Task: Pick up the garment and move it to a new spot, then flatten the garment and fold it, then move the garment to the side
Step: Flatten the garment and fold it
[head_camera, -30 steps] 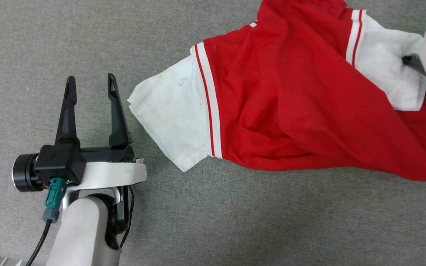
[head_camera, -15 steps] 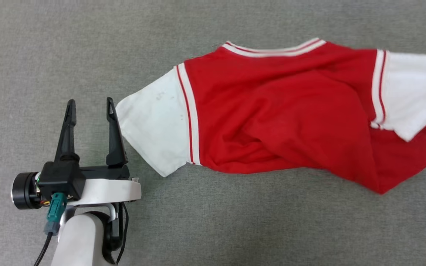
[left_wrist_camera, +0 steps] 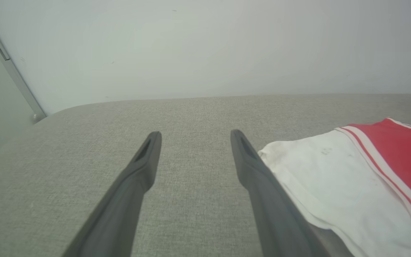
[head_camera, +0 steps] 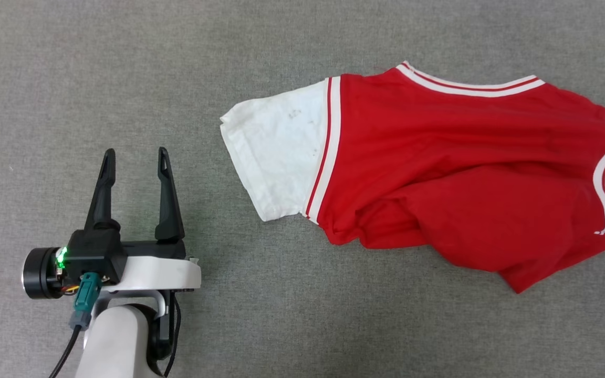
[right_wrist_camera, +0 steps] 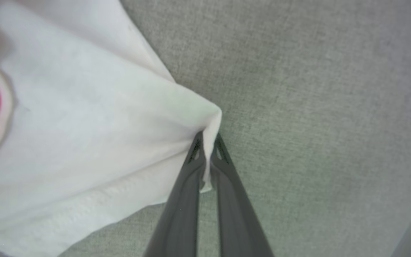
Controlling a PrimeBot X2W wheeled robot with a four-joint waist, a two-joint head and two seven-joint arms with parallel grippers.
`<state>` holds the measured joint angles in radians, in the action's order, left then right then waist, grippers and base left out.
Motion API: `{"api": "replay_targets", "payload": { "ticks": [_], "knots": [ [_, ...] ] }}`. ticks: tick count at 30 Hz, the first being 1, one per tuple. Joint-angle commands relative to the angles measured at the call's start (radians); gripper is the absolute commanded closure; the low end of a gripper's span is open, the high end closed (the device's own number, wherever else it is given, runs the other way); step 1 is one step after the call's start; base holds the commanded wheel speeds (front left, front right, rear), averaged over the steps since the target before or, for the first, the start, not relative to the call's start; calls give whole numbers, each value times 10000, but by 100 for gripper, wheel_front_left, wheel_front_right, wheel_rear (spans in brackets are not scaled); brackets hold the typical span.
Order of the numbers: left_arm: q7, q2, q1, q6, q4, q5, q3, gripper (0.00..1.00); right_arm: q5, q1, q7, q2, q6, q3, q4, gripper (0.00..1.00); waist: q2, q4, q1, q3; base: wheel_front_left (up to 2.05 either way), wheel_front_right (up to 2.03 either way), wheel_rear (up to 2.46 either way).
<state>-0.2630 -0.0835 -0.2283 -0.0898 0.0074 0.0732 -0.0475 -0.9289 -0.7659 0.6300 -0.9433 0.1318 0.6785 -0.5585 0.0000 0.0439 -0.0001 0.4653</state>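
Garment [head_camera: 439, 173] lies rumpled, plain red side up, on the grey counter [head_camera: 281, 52]; its right-hand sleeve is cut off at the frame edge. Right fingers [right_wrist_camera: 191, 171] pinch a white sleeve corner. Left fingers [head_camera: 166, 194] are spread, near the other sleeve but apart from it.

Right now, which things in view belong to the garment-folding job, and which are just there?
Part of the job:
- red jersey shirt with white short sleeves and striped trim
- right gripper, shut on a white sleeve corner
- left gripper, open, beside the other sleeve without touching it

Just there:
- grey woven surface under the shirt
- pale wall behind it
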Motion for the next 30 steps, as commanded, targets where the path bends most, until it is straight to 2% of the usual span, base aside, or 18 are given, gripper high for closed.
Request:
{"api": "replay_targets", "payload": {
  "ticks": [1,5,8,12,16,20,25,30],
  "knots": [
    [-23,-8,-51,35,90,-53,74,0,158,223,-256,447,-21,39,-296,0,0,-32,1,-124,0,0,0],
    [-24,-189,-37,182,352,-97,231,0,678,-160,-1448,549,-13,-436,-163,0,0,-145,1,-620,0,0,0],
    [-23,-386,-73,287,533,-167,332,0,1534,-356,-2825,406,-18,-784,73,0,0,-307,1,-1015,0,0,0],
    [-23,-767,-409,584,929,1,464,0,2638,-370,-4665,908,-17,-1541,300,0,0,-578,1,-1347,0,0,0],
    [508,-1345,-1015,1004,1209,43,501,0,4045,-299,-6465,1919,-17,-2775,598,0,0,-917,1,-1575,0,0,0],
    [1474,-1913,-1740,1450,1329,168,439,0,5386,404,-7728,3126,-17,-4211,1318,0,0,-1181,1,-1713,0,0,0],
    [2719,-2579,-2803,1884,1528,493,295,0,6911,1650,-8556,4562,-18,-5814,2932,0,0,-1455,1,-1713,0,0,0],
    [4425,-3239,-3848,2147,1867,1133,-471,0,7800,3017,-8778,5777,-17,-6728,4499,0,0,-1625,1,-1686,0,0,0]
  ]
}}
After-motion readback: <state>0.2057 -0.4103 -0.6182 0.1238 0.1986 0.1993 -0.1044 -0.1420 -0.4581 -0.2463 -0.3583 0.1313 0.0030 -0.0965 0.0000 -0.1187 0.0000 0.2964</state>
